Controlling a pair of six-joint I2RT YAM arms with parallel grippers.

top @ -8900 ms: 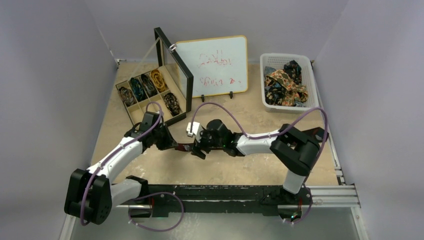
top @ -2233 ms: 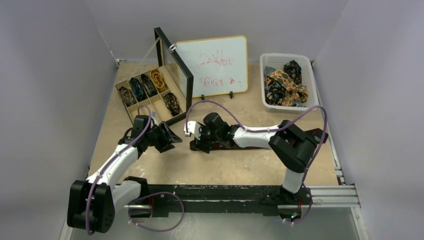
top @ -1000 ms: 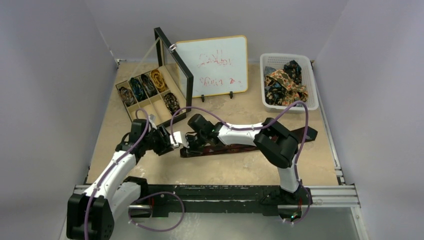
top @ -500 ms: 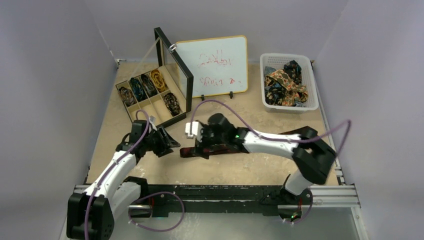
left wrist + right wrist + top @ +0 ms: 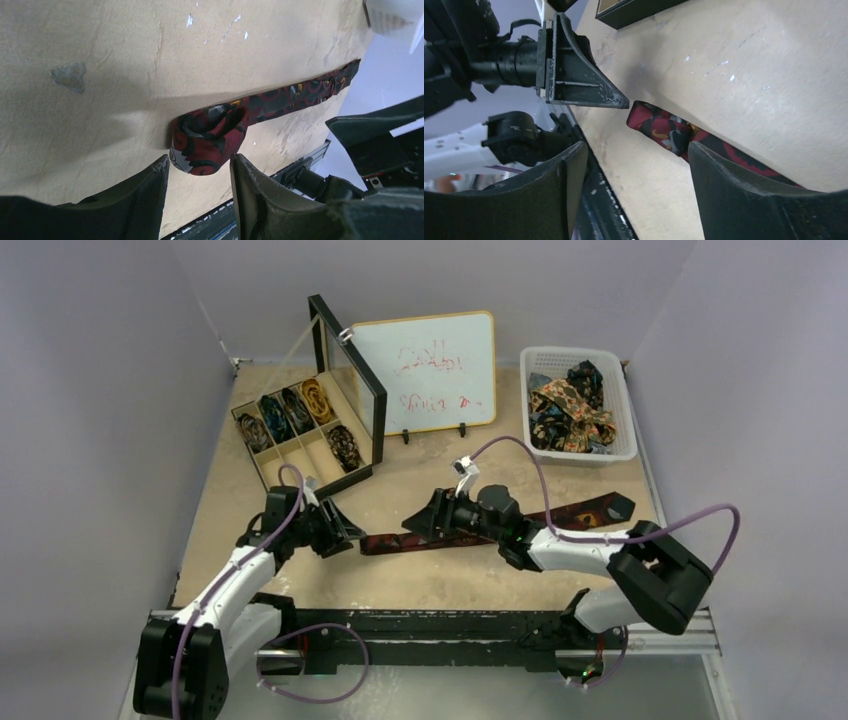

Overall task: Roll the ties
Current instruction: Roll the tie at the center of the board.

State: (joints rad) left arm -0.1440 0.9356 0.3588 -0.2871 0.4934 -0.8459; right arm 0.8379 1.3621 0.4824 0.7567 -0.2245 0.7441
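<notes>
Box (image 5: 262, 476): a wooden tray of compartments at the far left of the counter (image 5: 450, 585), with its dark-framed lid (image 5: 347, 390) standing upright on the right side.
Rolled ties (image 5: 297, 408): 5 coils lie in the box, 4 along the back row and 1 in the front row at the right end.
Left pincer (image 5: 199, 160): low over the counter, in front of the box and pointing right. Its jaws are about half closed, and the 2 fingertips (image 5: 162, 167) are apart at the near edge of the coil, not yet gripping it.
Coiled end (image 5: 207, 137): the left end of the maroon tie (image 5: 590, 512) is wound into a small roll that rests on the counter at the left pincer's tips.
Right pincer (image 5: 638, 150): released, its 2 fingers spread wide with nothing between them. It hovers just right of the coil and faces the left pincer, with the tie passing under it.
Whiteboard (image 5: 430, 365): propped upright at the back centre, just right of the lid, with red scribbles on it.
Maroon tie, flat part: a strip runs from the coil to the right and slightly away across the counter. It goes under the right arm, and the wide tip lies at the right, in front of the basket.
Basket (image 5: 575, 352): white plastic, at the back right.
Loose ties (image 5: 570, 405): orange-brown floral and dark ones heaped in the basket, well apart from the maroon tie.
</notes>
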